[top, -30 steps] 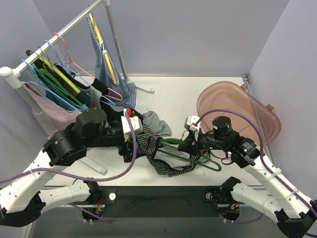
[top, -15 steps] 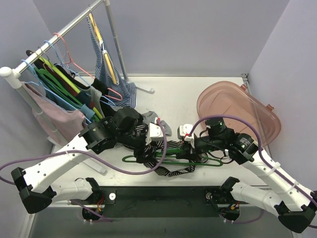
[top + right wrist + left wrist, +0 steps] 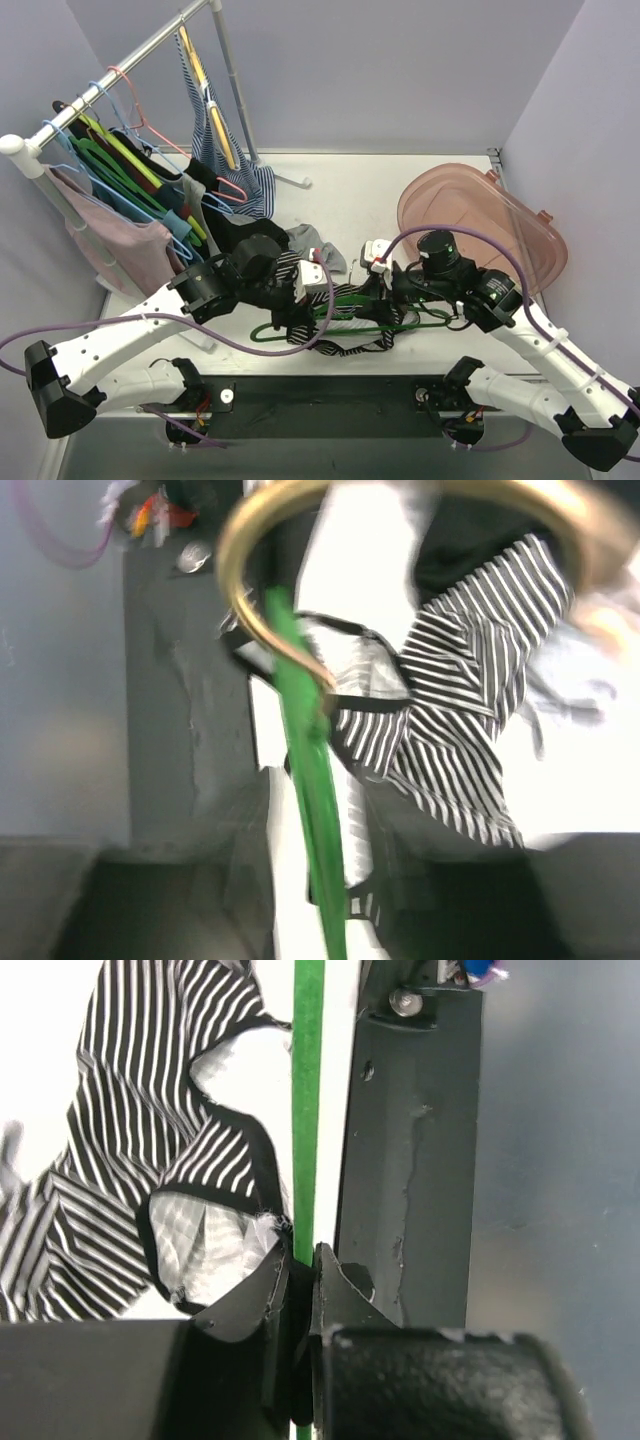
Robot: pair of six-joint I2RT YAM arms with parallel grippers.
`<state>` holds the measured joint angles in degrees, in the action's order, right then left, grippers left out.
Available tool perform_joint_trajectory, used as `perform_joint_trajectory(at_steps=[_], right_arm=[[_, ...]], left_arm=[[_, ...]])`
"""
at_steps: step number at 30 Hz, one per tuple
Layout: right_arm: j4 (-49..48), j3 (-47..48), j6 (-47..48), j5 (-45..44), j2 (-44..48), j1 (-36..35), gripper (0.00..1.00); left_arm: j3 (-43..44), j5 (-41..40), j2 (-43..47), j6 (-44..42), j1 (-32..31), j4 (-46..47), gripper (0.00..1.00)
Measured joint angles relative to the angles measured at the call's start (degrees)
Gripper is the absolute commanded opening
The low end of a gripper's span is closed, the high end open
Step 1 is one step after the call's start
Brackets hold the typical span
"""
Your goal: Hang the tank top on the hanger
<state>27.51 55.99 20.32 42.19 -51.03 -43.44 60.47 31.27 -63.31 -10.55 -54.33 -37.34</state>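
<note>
With the left jaws clamped on the hanger's (image 3: 307, 1110) green bar and the right jaws opening, the tank top (image 3: 120, 1140) lies crumpled on the tabletop (image 3: 350, 190) below it, so threading a strap over one hanger end likely comes next.

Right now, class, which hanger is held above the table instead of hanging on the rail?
The bright green hanger, held up above the striped tank top and pinched by the left gripper; all the others hang from the rail.
</note>
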Motion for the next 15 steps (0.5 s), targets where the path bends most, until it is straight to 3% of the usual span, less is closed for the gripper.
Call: perform_joint_trajectory(at_steps=[2,4,5,10,15], right_arm=[[-1.66,0.02,-3.91,-3.30,0.72,1.27,0.71],[-3.23,0.00,-9.07,-7.61,2.23,2.99,0.75],[-4.07,0.00,-11.47,-9.90,3.34,3.69,0.82],[-9.70,-2.34,-24.61,-20.15,12.72,4.79,0.83],[-13.05,-9.27,-37.83,-26.43,20.94,4.79,0.72]], left_arm=[[-3.08,-1.11,2.01,3.32,0.66,1.73,0.00],[-6.03,-1.95,3.78,7.02,1.66,3.30,0.00],[-7.41,-2.43,4.61,8.85,2.16,4.22,0.00],[-12.70,-4.66,8.33,18.01,5.57,8.37,0.00],[-18.38,-6.27,12.74,26.58,8.41,15.02,0.00]])
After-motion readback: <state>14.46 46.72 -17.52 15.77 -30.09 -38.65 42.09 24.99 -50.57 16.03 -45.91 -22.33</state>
